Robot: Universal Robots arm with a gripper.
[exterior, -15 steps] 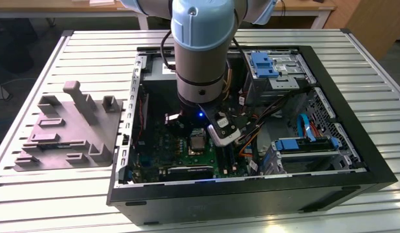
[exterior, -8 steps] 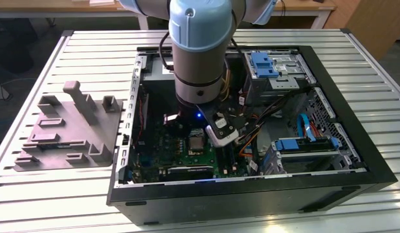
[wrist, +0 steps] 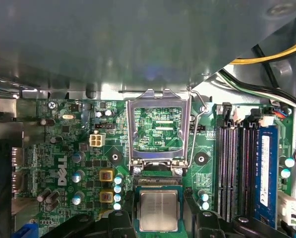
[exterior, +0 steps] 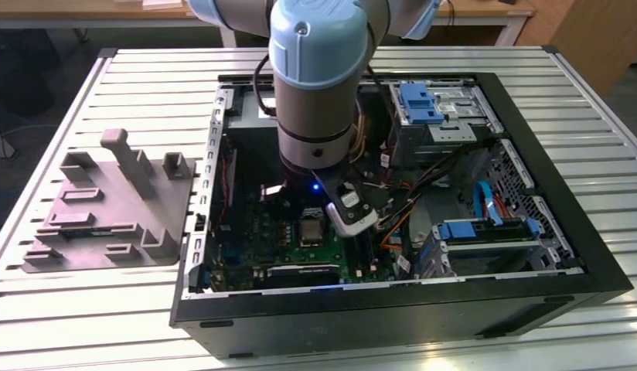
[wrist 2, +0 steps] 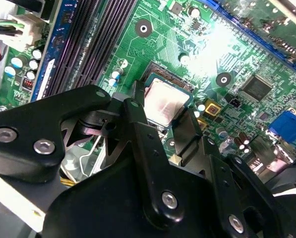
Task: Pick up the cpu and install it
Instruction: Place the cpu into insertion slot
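Note:
The cpu [wrist: 158, 210], a small square chip with a pale metal top, is held level just above the black socket [wrist: 158, 182] on the green motherboard [wrist: 68, 148]. My gripper [wrist: 158, 218] is straight over it. Its black fingers [wrist: 127, 218] hug two opposite edges of the chip, shut on it. In the second wrist view the cpu [wrist 2: 163, 103] shows between the same fingers [wrist 2: 136, 119] of the gripper [wrist 2: 165, 119]. The socket's metal load frame [wrist: 160, 96] stands flipped open beside it. In the exterior view the arm [exterior: 316, 100] reaches down into the open computer case [exterior: 525, 255].
Black memory slots [wrist: 237, 168] run along one side of the socket, and capacitors [wrist: 118, 191] stand on the other. Cable bundles [exterior: 442, 178] and blue drive bays [exterior: 422, 100] fill the case at the exterior view's right. A grey moulded tray [exterior: 102, 209] sits on the slatted table at its left.

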